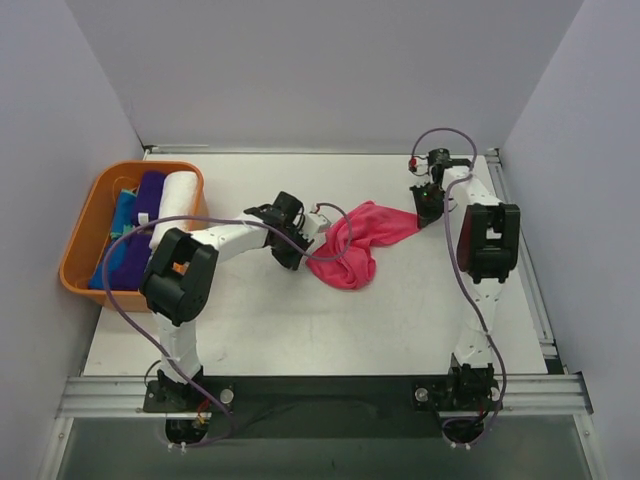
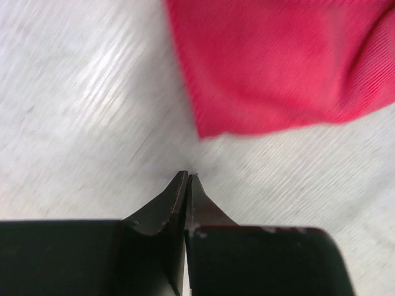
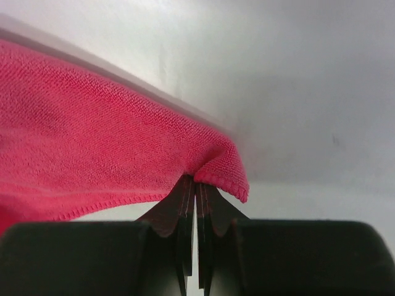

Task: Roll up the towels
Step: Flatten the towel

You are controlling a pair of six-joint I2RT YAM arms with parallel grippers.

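A hot pink towel (image 1: 355,245) lies crumpled in the middle of the table, one corner drawn out to the right. My right gripper (image 1: 424,212) is shut on that corner (image 3: 210,166) and holds it just above the table. My left gripper (image 1: 303,250) is shut and empty at the towel's left edge; in the left wrist view its tips (image 2: 187,177) sit just short of the pink cloth (image 2: 278,61). A white rolled towel (image 1: 176,205), a dark purple towel (image 1: 146,215) and a teal towel (image 1: 121,215) lie in the orange basket (image 1: 85,225).
The orange basket stands at the table's left side, beside the left arm's elbow (image 1: 180,275). Grey walls close the table on three sides. A metal rail (image 1: 320,385) runs along the near edge.
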